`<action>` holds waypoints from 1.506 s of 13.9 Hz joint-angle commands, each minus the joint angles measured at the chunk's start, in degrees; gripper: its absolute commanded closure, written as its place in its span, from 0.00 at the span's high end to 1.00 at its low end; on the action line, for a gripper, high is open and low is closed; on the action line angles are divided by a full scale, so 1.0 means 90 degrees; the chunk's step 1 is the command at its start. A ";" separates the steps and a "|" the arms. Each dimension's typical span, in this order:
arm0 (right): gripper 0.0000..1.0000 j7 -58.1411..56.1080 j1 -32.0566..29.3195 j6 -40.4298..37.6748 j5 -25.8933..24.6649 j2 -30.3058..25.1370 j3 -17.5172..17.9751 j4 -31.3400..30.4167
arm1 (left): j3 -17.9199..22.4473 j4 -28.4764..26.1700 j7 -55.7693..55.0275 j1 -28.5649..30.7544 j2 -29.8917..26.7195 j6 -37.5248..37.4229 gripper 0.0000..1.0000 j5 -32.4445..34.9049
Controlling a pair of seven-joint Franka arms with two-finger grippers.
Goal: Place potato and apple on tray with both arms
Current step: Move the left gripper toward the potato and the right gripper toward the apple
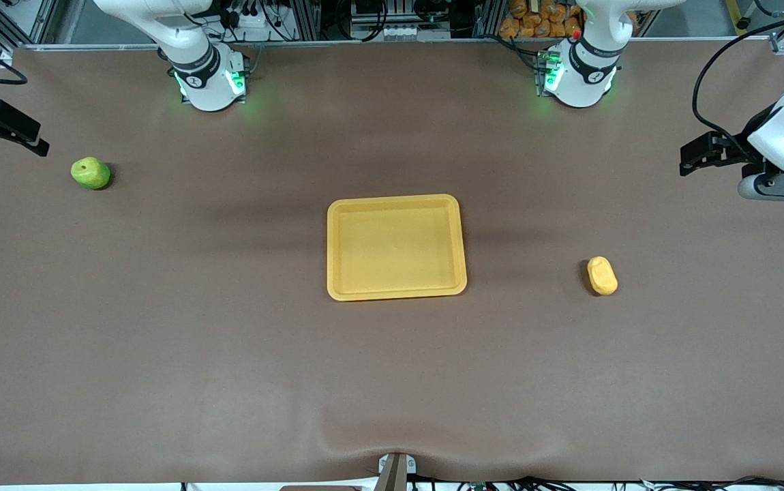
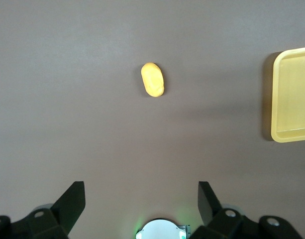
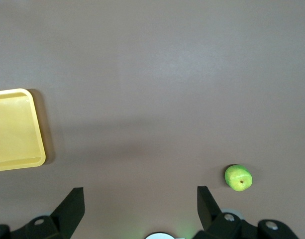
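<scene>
The yellow-orange tray [image 1: 396, 247] lies empty in the middle of the table. The green apple [image 1: 91, 172] rests toward the right arm's end, farther from the front camera than the tray. The oblong yellow potato [image 1: 602, 275] lies toward the left arm's end. My right gripper [image 1: 36, 142] hangs open and empty in the air beside the apple. My left gripper [image 1: 688, 160] is open and empty, up over the table's end above the potato. The left wrist view shows the open left gripper [image 2: 141, 199], the potato [image 2: 152, 79] and the tray [image 2: 291, 94]. The right wrist view shows the open right gripper [image 3: 141, 201], the apple [image 3: 238, 178] and the tray [image 3: 15, 129].
A brown cover spreads over the whole table. The right arm's base [image 1: 211, 78] and the left arm's base [image 1: 579, 78] glow green along the table's back edge. A small mount [image 1: 395, 470] sits at the edge nearest the front camera.
</scene>
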 commanded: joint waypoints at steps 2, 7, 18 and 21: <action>1.00 0.0017 -0.0092 -0.0115 -0.0011 0.0062 0.0054 0.0136 | -0.0018 -0.0007 0.0093 0.0063 -0.0005 -0.0065 1.00 -0.0048; 1.00 0.0017 -0.0082 -0.0115 -0.0011 0.0160 0.0054 0.0136 | -0.0018 -0.0085 0.0093 0.0063 -0.0005 -0.0065 1.00 -0.0038; 1.00 0.0007 -0.0092 -0.0076 -0.0069 0.0588 -0.0024 0.0155 | -0.0018 -0.0193 -0.0434 0.0112 0.0520 -0.0661 1.00 -0.0058; 1.00 -0.0003 -0.0101 -0.0066 -0.0069 0.0853 -0.0024 0.0155 | -0.0018 -0.0085 -0.0454 0.0073 0.0882 -0.0651 1.00 -0.0019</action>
